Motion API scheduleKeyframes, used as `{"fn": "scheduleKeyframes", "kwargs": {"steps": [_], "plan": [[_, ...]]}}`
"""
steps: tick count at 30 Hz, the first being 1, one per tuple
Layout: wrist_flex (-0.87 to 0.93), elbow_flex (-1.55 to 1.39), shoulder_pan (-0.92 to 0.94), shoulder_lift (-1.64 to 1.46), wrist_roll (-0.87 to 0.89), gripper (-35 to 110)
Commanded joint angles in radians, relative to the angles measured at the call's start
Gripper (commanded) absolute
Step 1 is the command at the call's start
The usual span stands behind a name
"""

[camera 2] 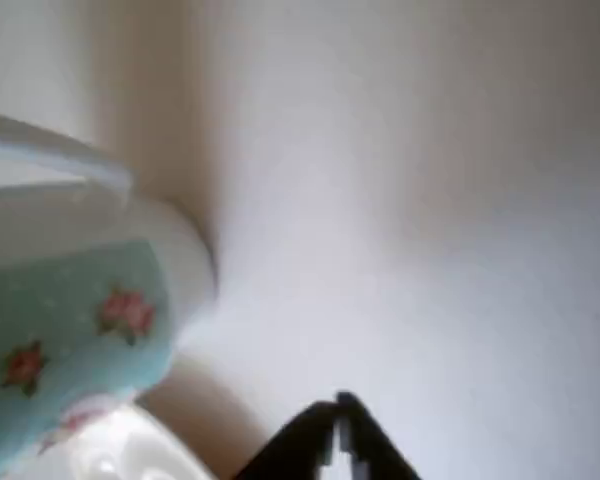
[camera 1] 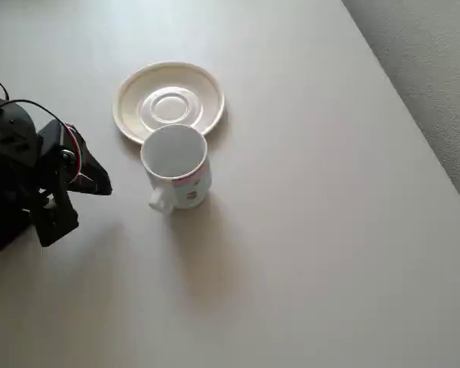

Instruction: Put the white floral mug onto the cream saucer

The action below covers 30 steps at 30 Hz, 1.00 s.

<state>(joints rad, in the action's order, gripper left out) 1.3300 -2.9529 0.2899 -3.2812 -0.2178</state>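
The white floral mug [camera 1: 176, 167] stands upright on the table, its handle pointing to the lower left in the overhead view. It sits just in front of the cream saucer [camera 1: 203, 90] and hides that saucer's near rim. The saucer holds nothing. My black gripper [camera 1: 101, 184] hovers left of the mug, a short gap away, fingers pointing toward it and shut with nothing in them. The wrist view has the mug [camera 2: 80, 330] blurred at the left with pink flowers, and my shut gripper [camera 2: 337, 440] at the bottom edge.
The pale table [camera 1: 307, 253] stretches to the right and front of the mug. Its right edge runs diagonally at the upper right, with grey floor [camera 1: 437, 69] beyond it. The arm's black body [camera 1: 15, 176] fills the left edge.
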Motion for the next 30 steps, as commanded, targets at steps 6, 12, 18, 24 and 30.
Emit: {"fn": "scheduleKeyframes", "kwargs": {"steps": [6,12,18,24,30], "plan": [[0.008,0.000,-0.006,-0.011,-0.005,-2],[0.008,0.000,-0.006,-0.011,-0.005,-2],[0.005,-0.003,-0.121,-0.011,-0.098,-2],[-0.026,-0.012,-0.143,-0.011,-0.146,-2],[-0.048,-0.006,-0.040,-0.011,-0.284,-2]]}}
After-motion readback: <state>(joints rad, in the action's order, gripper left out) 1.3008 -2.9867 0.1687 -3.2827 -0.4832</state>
